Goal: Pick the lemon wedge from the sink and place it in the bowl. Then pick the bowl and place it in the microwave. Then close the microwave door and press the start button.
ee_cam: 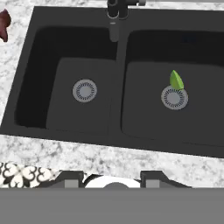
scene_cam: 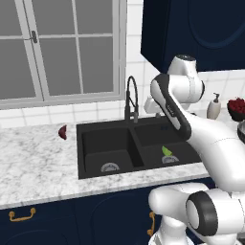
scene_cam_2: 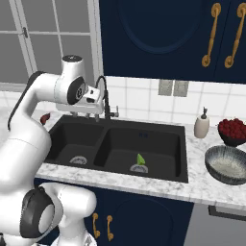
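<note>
The lemon wedge (scene_cam: 166, 151) (scene_cam_2: 140, 159) (ee_cam: 176, 80), small and yellow-green, lies in the right basin of the black sink (scene_cam: 95, 143) (scene_cam_2: 158, 139) (ee_cam: 78, 43), just beside the round drain. High above the sink near the faucet hangs my gripper (scene_cam: 151, 106) (scene_cam_2: 88, 114) (ee_cam: 111, 177), pointing down, open, with nothing between its fingertips. On the counter right of the sink stands the grey ribbed bowl (scene_cam_2: 227, 165) (scene_cam: 241, 132), upright, with nothing in it. The microwave and its door are out of view.
A black arched faucet (scene_cam: 130, 98) (scene_cam_2: 103, 96) (ee_cam: 114, 17) rises behind the basins, close to my hand. A dark red wedge (scene_cam: 62, 132) (scene_cam_2: 45, 118) (ee_cam: 4, 24) lies on the left counter. A soap dispenser (scene_cam: 214, 107) (scene_cam_2: 202, 126) and a dark bowl of red fruit (scene_cam: 237, 108) (scene_cam_2: 233, 130) stand at the right.
</note>
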